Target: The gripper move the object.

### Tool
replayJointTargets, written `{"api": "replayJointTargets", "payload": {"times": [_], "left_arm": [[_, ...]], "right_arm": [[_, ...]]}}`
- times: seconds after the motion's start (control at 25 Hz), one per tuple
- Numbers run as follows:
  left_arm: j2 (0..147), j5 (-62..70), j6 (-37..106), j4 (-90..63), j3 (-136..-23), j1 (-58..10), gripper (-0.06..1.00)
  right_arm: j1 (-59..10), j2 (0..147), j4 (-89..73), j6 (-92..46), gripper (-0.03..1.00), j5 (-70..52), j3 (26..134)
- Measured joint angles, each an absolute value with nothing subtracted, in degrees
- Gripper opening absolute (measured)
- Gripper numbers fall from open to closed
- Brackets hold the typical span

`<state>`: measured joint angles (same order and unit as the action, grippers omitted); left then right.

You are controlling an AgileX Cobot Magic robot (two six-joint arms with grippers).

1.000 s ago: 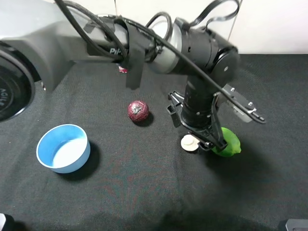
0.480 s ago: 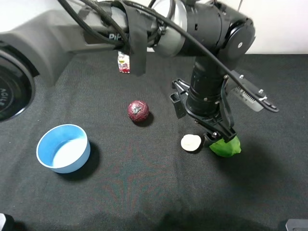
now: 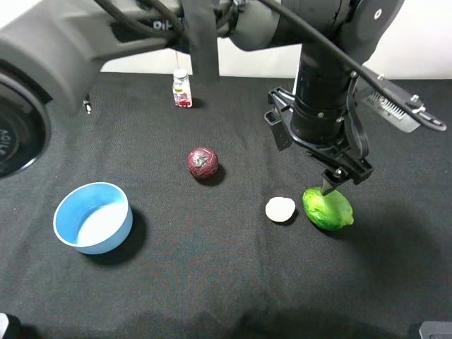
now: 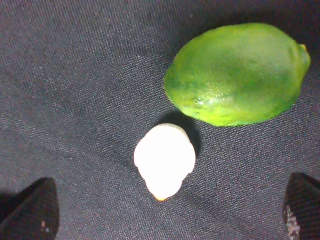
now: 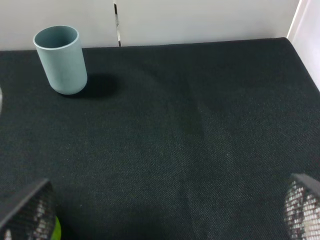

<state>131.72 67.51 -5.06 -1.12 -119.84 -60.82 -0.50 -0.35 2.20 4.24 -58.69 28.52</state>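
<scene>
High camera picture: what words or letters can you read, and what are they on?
"PiP": white letters on the grey arm, cut off by a black strap.
"AGIL": white letters on the black round part at the left edge, cut off there.
Small bottle: its red label is too small to read.
Both wrist views: no words.

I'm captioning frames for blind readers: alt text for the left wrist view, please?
A tiny cream-white lumpy toy lies on dark woven cloth, just apart from a glossy green lime. Black fingertips of the open left gripper show either side.
</scene>
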Motion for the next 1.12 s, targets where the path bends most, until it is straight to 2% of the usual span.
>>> {"api": "replayJointTargets", "payload": {"times": [0.8,1.12], "left_arm": [[116.32,67.71,-2.48,3.78,-120.08,-60.82,0.97],[108.43,67.71,-0.94,5.38,-113.66,-60.82,0.97]], "right_arm": [[-0.50,-0.35,2.15,4.24,0.69,-58.69,28.52],[-0.50,-0.35,2.15,4.24,0.69,-58.69,28.52]]}}
